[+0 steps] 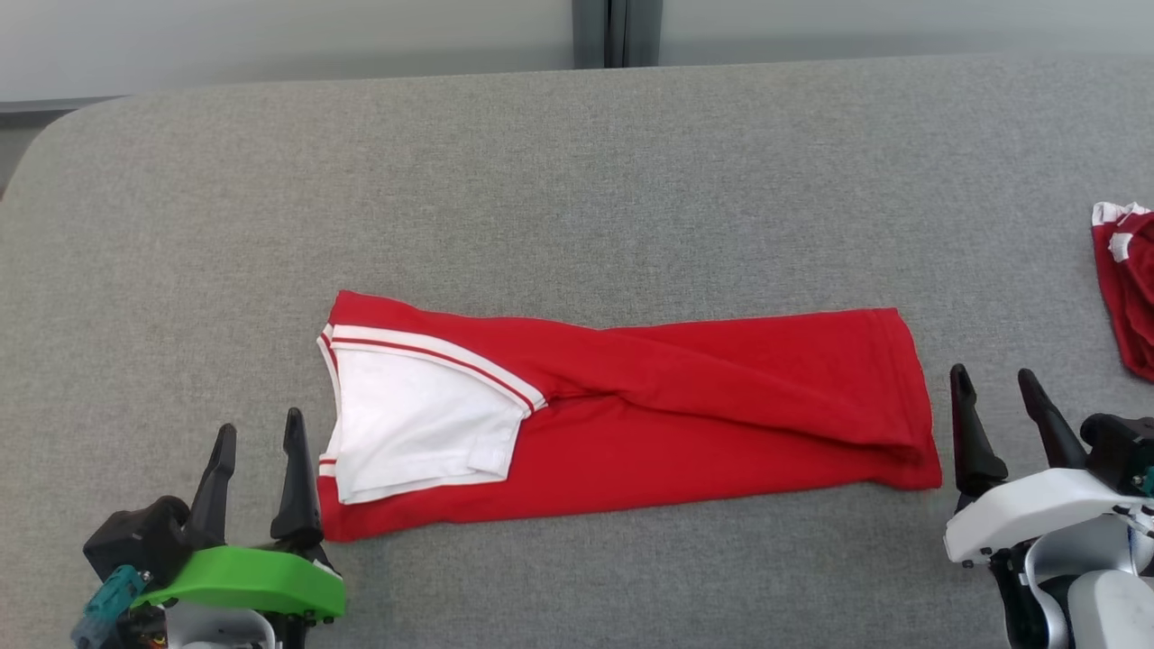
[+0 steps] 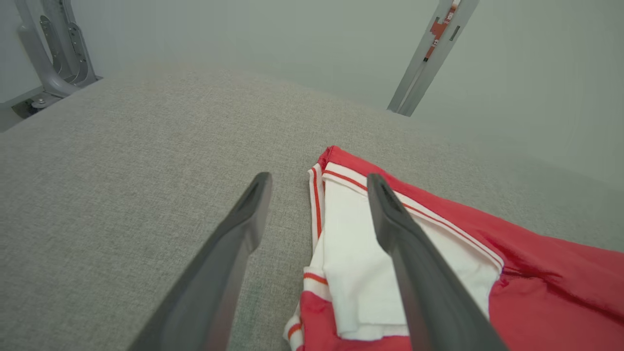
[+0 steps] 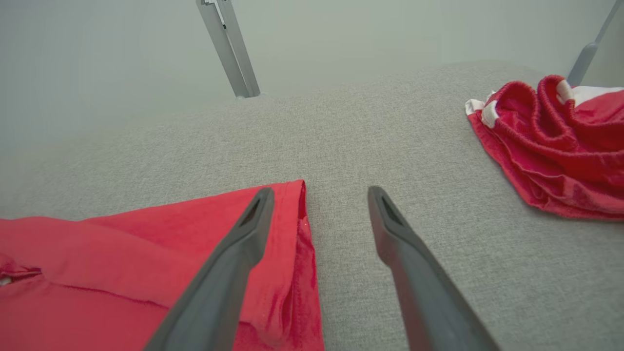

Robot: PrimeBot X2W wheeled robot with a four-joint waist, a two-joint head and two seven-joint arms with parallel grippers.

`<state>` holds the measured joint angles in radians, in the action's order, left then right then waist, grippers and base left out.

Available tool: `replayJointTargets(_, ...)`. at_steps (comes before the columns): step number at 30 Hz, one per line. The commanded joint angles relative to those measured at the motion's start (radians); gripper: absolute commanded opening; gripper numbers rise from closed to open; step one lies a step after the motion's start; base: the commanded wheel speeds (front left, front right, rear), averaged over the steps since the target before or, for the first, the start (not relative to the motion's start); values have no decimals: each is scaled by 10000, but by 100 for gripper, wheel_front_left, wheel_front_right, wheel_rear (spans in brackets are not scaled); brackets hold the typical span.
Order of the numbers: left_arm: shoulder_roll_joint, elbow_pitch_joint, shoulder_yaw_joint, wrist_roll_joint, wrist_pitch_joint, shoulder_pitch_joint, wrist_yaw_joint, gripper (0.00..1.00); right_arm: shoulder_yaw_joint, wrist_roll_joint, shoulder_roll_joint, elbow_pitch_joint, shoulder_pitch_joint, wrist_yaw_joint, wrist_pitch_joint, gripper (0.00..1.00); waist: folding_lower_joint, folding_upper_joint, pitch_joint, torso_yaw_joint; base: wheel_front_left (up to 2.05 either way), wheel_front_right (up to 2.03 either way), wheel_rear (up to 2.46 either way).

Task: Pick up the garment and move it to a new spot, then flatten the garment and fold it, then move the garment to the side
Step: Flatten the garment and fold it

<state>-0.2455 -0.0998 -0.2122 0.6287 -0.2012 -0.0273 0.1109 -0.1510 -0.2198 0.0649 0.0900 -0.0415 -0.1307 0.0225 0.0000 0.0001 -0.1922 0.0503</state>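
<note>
We judge the task a little past halfway. The garment [image 1: 631, 424] lies flat on the grey cloth-covered table [image 1: 577, 162] as a long red band running from 9 o'clock to 3 o'clock, its white, red-striped part at the 9 o'clock end. So the move and the flattening look done, and a lengthwise fold seems made.

Our left gripper [image 1: 260, 425] sits at the band's 8 o'clock corner, fingers spread wide, one of them above the white part in the left wrist view, holding nothing. Our right gripper [image 1: 993, 372] sits just off the 3 o'clock end, equally wide apart and empty.

What we reckon is left: folding the band across its length, then carrying it aside. A second red garment [image 1: 1127, 297] lies bunched at 2 o'clock, well apart.
</note>
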Motion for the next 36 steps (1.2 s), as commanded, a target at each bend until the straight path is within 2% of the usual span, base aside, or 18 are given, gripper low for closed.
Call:
replayJointTargets(1, -54, 69, -31, -153, -92, -68, 86, 100, -123, 92, -37, -122, 126, 0, -46, 100, 0, -1, 60, 5, 0, 0, 0)
replayJointTargets(6, 127, 144, -178, -473, -235, -298, 309, 100, -421, 287, -73, -307, 124, 0, -538, 100, 0, -1, 169, 46, 0, 0, 0)
replayJointTargets(11, 274, 3, -233, -623, -332, -448, 470, 100, -7, 275, 24, 36, -317, 0, -1484, 100, 0, -1, 201, 138, 0, 0, 0)
replayJointTargets(21, 199, -226, -88, -838, -490, -684, 528, 100, 626, 333, 994, 1993, -1352, 0, -2737, 100, 0, -1, 154, 570, 0, 0, 0)
replayJointTargets(28, 143, -262, 60, -822, -546, -644, 620, 100, 1122, -306, 1207, 2939, -1584, 0, -3491, 100, 0, -1, 185, 691, 0, 0, 0)
replayJointTargets(29, 131, -261, 76, -819, -552, -644, 632, 100, 1185, -432, 1208, 3059, -1606, 0, -3600, 92, 0, -1, 193, 682, 0, 0, 0)
replayJointTargets(31, 127, -223, 64, -801, -555, -697, 599, 100, 1261, -595, 1242, 3276, -1650, 0, -3703, 45, 0, -1, 201, 651, 0, 0, 0)
replayJointTargets(34, 104, -195, 7, -803, -541, -779, 542, 100, 1277, -702, 1252, 3551, -1815, 0, -3514, 18, 0, -1, 211, 580, 0, 0, 0)
replayJointTargets(35, 84, -187, -14, -813, -517, -797, 524, 100, 1323, -723, 1249, 3661, -1863, 0, -3469, 0, 0, -1, 219, 529, 0, 0, 0)
replayJointTargets(36, 73, -178, -21, -825, -500, -799, 529, 100, 1301, -756, 1235, 3716, -1914, 3, -3384, 0, 0, -1, 228, 490, 0, 0, 0)
